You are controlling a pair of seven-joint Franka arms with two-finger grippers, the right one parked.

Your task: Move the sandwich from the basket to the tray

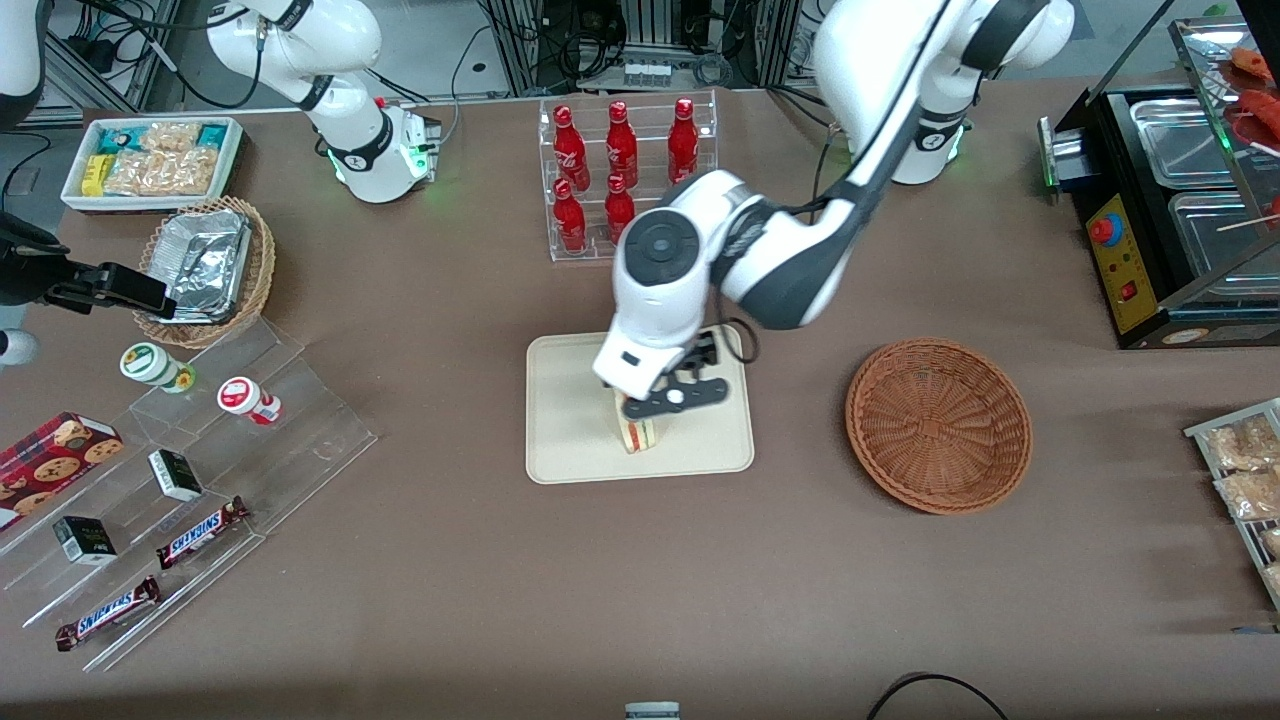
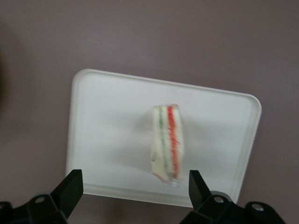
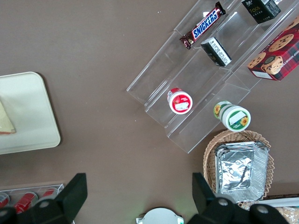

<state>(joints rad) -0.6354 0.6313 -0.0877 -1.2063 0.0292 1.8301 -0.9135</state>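
The sandwich [image 1: 638,433] stands on its edge on the cream tray [image 1: 570,425], near the middle of the tray. Its red and green filling stripes show in the left wrist view [image 2: 168,142], on the tray [image 2: 107,121]. The left gripper [image 1: 655,400] hangs well above the sandwich, open and empty. Its two black fingers [image 2: 72,186] stand wide apart, clear of the bread, with the gripper [image 2: 134,177] over the tray. The reddish-brown basket [image 1: 938,425] sits empty beside the tray, toward the working arm's end. The right wrist view shows the tray [image 3: 23,112] and a sandwich corner [image 3: 5,122].
A clear rack of red cola bottles [image 1: 625,170] stands farther from the front camera than the tray. A stepped acrylic display [image 1: 200,470] with snacks, a tan basket of foil containers [image 1: 205,270] and a white snack bin [image 1: 150,160] lie toward the parked arm's end. A black machine [image 1: 1170,210] lies toward the working arm's end.
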